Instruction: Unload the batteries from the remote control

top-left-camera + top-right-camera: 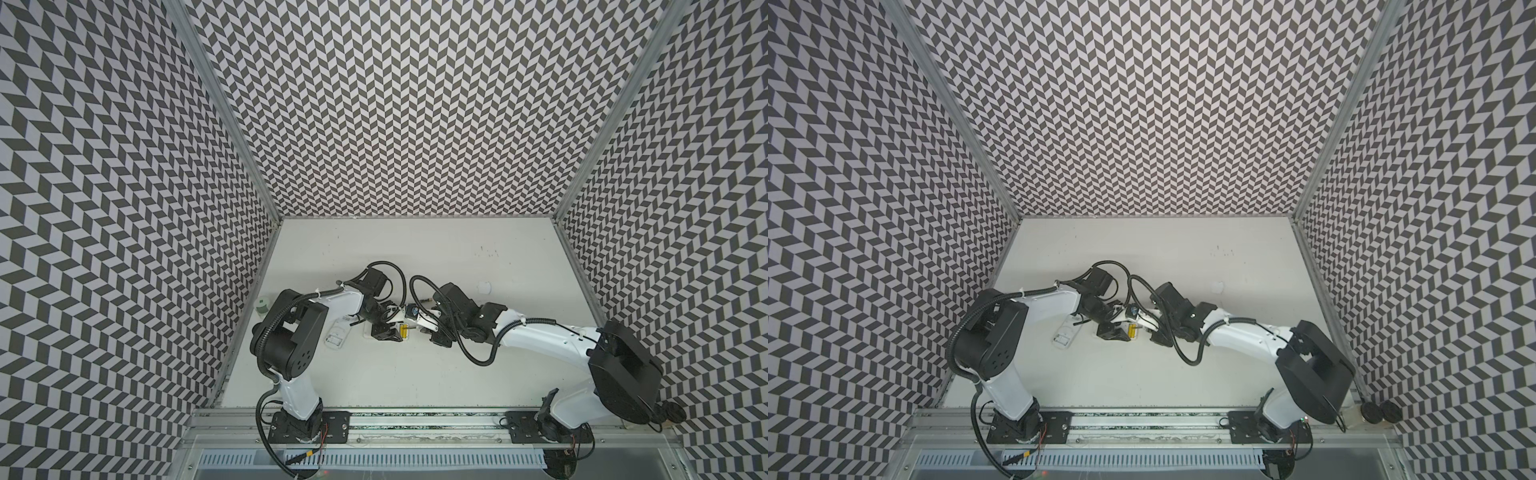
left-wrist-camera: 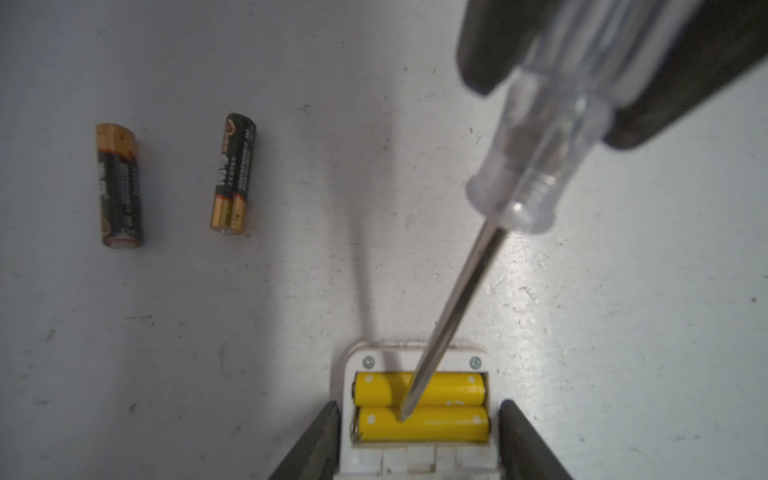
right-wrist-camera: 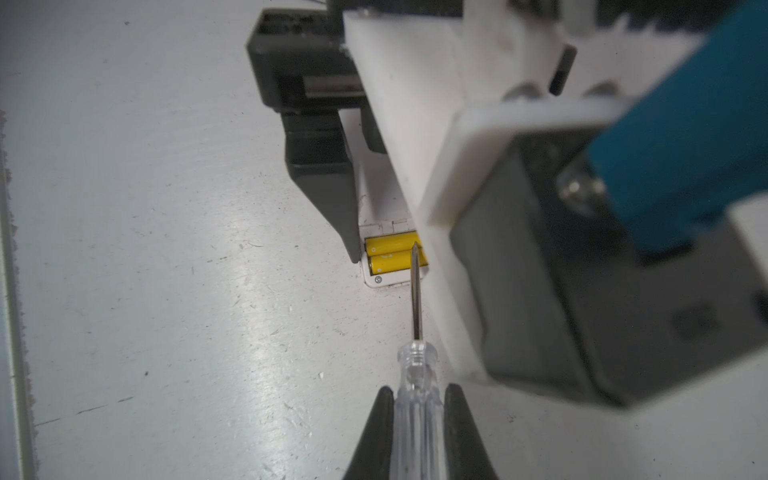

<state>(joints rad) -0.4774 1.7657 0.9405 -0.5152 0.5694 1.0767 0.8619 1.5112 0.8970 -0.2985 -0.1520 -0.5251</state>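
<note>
- The right pincer [image 3: 417, 392] holds the screwdriver [image 3: 417, 299] tight; its tip is at the yellow batteries [image 2: 440, 426] inside the remote [image 2: 461, 355].
- The left pincer [image 2: 417, 409] sits around the remote; I cannot tell if it squeezes.
- Dig under one end, then lift slowly.

Tilted screwdriver [image 2: 453, 316] crossing above yellow batteries [image 2: 440, 426], left hand [image 2: 417, 419] flanking remote [image 2: 419, 348], bare table [image 2: 199, 353] around black batteries [image 2: 235, 174]

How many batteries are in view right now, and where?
4. Two yellow batteries sit side by side in the remote's open compartment; two black-and-gold batteries lie apart on the table, clear of the remote. Others may be hidden.
</note>
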